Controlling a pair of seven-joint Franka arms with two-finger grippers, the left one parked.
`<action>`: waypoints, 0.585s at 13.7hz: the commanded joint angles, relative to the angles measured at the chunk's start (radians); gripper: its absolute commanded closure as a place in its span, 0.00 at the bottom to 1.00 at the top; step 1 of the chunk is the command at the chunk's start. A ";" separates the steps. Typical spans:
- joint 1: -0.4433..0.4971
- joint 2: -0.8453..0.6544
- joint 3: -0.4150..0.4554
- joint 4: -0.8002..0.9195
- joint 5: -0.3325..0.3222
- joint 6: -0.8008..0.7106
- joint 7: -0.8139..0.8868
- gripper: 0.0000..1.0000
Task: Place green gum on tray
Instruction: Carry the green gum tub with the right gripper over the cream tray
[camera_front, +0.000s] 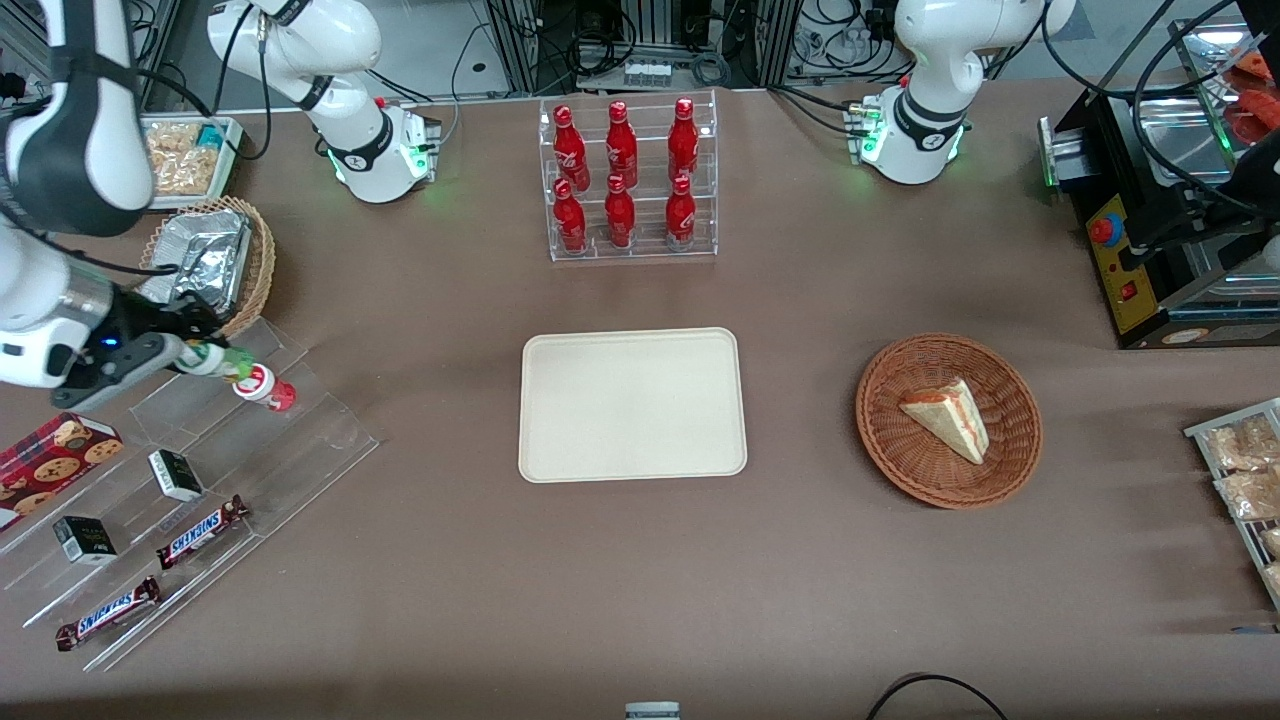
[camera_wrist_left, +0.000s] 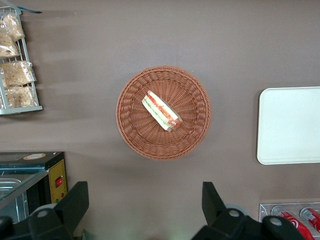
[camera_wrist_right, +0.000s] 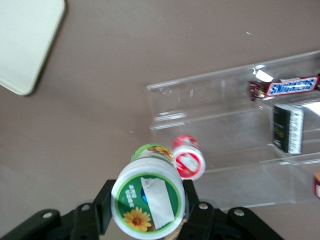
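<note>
My right gripper (camera_front: 205, 357) is shut on the green gum (camera_front: 222, 362), a small green bottle with a white lid, and holds it well above the clear acrylic display steps (camera_front: 250, 440) at the working arm's end of the table. In the right wrist view the gum's white lid with its green-and-yellow flower mark (camera_wrist_right: 148, 195) sits between my black fingers (camera_wrist_right: 104, 202). The similar red container (camera_front: 265, 387) stands beside it on the steps and also shows in the right wrist view (camera_wrist_right: 188, 160). The cream-beige tray (camera_front: 632, 404) lies flat at the table's middle; its corner shows in the right wrist view (camera_wrist_right: 25, 45).
The steps also hold Snickers bars (camera_front: 203, 531), small black boxes (camera_front: 176, 475) and a cookie box (camera_front: 55, 455). A foil-lined wicker basket (camera_front: 215, 262) stands by the steps. A rack of red bottles (camera_front: 628, 180) stands farther from the camera than the tray. A brown basket with a sandwich (camera_front: 948, 420) lies toward the parked arm.
</note>
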 joint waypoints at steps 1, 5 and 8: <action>0.126 0.001 -0.008 0.050 0.015 -0.055 0.184 1.00; 0.323 0.026 -0.008 0.067 0.017 -0.039 0.482 1.00; 0.473 0.070 -0.008 0.078 0.019 0.017 0.675 1.00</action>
